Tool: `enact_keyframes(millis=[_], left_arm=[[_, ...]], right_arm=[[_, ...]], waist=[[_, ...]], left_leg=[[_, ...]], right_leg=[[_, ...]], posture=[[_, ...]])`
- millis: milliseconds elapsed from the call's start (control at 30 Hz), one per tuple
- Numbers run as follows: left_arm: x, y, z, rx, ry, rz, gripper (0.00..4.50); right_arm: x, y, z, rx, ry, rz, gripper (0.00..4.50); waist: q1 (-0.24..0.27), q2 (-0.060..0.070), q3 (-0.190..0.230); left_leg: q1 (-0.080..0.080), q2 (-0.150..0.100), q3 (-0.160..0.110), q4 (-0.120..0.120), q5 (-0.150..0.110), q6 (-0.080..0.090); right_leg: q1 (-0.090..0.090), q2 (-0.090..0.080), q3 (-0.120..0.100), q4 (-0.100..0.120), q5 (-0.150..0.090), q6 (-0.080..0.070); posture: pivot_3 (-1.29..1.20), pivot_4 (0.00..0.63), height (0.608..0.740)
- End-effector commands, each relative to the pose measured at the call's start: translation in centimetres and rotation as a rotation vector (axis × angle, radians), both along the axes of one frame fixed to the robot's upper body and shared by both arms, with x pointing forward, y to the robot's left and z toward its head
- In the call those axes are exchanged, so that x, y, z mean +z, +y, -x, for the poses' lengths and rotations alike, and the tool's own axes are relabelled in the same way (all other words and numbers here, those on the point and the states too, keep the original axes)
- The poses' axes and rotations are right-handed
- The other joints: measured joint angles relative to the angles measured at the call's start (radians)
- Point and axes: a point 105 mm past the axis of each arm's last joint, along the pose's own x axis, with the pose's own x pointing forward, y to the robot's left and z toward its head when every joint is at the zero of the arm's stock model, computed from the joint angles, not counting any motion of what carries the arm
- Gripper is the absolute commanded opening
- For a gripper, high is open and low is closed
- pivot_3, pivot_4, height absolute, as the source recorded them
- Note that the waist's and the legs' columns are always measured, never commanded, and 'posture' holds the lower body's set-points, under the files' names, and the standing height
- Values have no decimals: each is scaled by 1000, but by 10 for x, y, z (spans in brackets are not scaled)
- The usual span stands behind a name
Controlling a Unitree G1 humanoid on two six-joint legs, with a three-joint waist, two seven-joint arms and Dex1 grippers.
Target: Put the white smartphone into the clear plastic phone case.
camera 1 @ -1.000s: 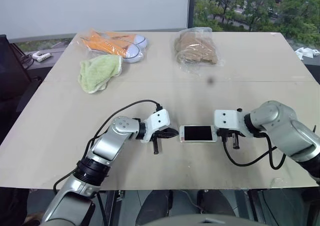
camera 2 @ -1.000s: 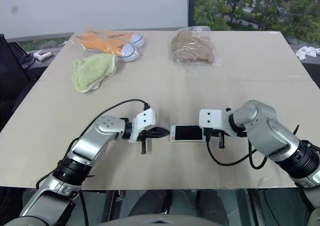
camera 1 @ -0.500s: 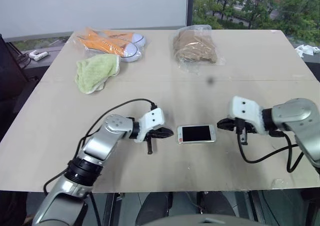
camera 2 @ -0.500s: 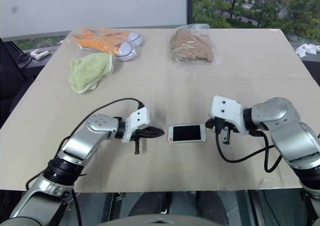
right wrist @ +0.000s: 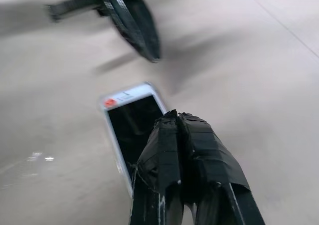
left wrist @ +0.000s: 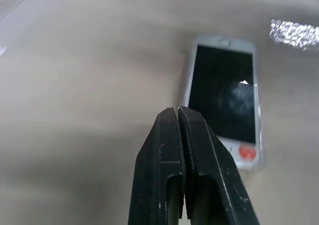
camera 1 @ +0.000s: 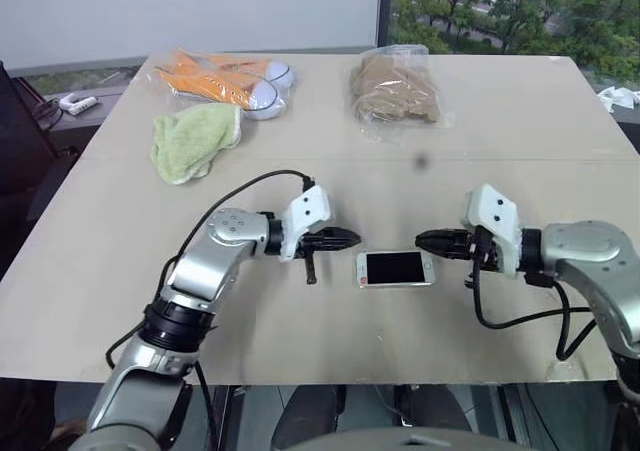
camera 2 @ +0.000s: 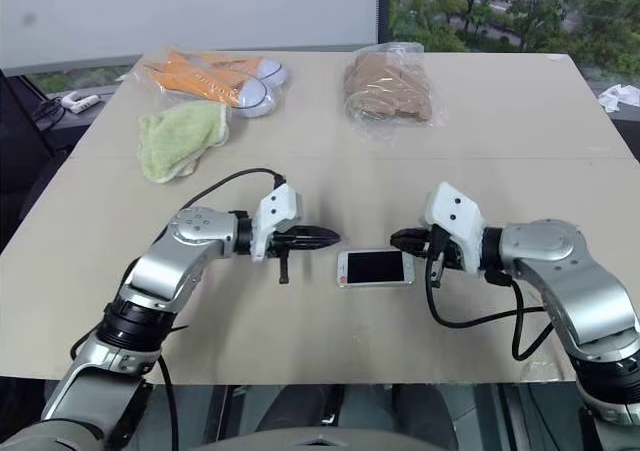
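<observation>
The white smartphone (camera 1: pixel 396 268) lies flat, screen up, on the tan table (camera 1: pixel 300 341) near its front middle, with a red spot at its left end. My left gripper (camera 1: pixel 355 238) hangs shut just above and left of the phone, pointing right. Opposite it, my right gripper (camera 1: pixel 420 239) is shut too, above the phone's right end and pointing left. Neither touches the phone. Along the phone (left wrist: pixel 223 98), the left wrist view shows a thin glossy rim. I cannot tell whether that is the clear plastic phone case. The right wrist view shows my taped right fingers (right wrist: pixel 199 150) over the phone (right wrist: pixel 130 116).
At the far side of the table lie orange shoes in a clear bag (camera 1: pixel 225 79), a green cloth (camera 1: pixel 195 141) and a brown bundle in a clear bag (camera 1: pixel 397 86). The front table edge runs close below the phone.
Both grippers have risen off the table. The right one drew back from the phone's right end and rolled round with its tip toward the phone. The phone kept its place.
</observation>
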Motion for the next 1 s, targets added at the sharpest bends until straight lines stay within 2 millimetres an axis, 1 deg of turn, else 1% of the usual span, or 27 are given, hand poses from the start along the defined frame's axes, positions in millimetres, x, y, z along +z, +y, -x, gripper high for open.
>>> enact_keyframes(millis=[33, 167, 267, 333, 400, 467, 533, 667, 800, 1000], left_arm=[[0, -18, 3, -23, -7, 31, 67], [-21, -20, 7, -37, 5, -40, 67], [-31, -19, 8, -40, 12, -78, 67], [-36, -19, 10, -42, 21, -84, 67], [-37, -20, 11, -40, 25, -81, 67], [-37, -19, 11, -38, 25, -80, 67], [-37, -19, 11, -36, 24, -81, 67], [-38, -18, 12, -32, 27, -82, 67], [-39, -18, 12, -29, 27, -84, 67], [-40, -16, 11, -25, 25, -89, 67]], right_arm=[[-8, -1, -1, -96, -65, -87, 0], [-23, 1, -3, -198, -61, -213, 0], [-34, 1, -7, -239, -63, -244, 0], [-43, -5, -11, -281, -58, -246, 0], [-53, -8, -10, -280, -35, -237, 0], [-58, -8, -10, -265, -26, -223, 0], [-60, -7, -8, -238, -17, -220, 0], [-57, -3, -5, -193, -9, -252, 0], [-65, -5, -5, -196, 19, -227, 0], [-73, -3, -1, -163, 47, -191, 0]], waist=[[-1, 0, 0], [-12, 0, 0], [-21, 0, 0], [-23, 0, 0], [-23, 0, 0], [-23, 0, 0], [-25, 0, -1], [-25, 0, -1], [-25, 0, -1], [-25, 0, -2]], left_leg=[[0, 0, 0, 0, 0, 0], [2, 1, 2, 0, 0, 0], [4, 1, 4, 0, 1, -1], [4, 1, 3, 0, 1, -1], [4, 1, 4, 0, 1, -1], [4, 1, 3, 0, 0, -1], [4, 1, 4, 0, 1, -1], [5, 1, 4, 0, 0, -1], [5, 1, 4, 0, 0, -1], [6, 1, 3, 0, 0, -1]], right_leg=[[0, 0, 0, 0, 0, 0], [0, 1, 3, 3, 0, 0], [0, 2, 4, 3, 0, 0], [0, 2, 4, 4, 0, 0], [1, 2, 4, 4, 0, 0], [1, 2, 3, 3, 0, 0], [1, 2, 4, 3, 0, 0], [1, 2, 4, 3, 0, 0], [1, 2, 4, 4, 0, 0], [2, 2, 4, 4, 0, 0]], posture=[[0, 150, 740], [0, 150, 740], [0, 150, 740], [0, 150, 740], [0, 150, 740], [0, 150, 740], [0, 150, 740], [0, 150, 740], [0, 150, 740], [0, 150, 740]])
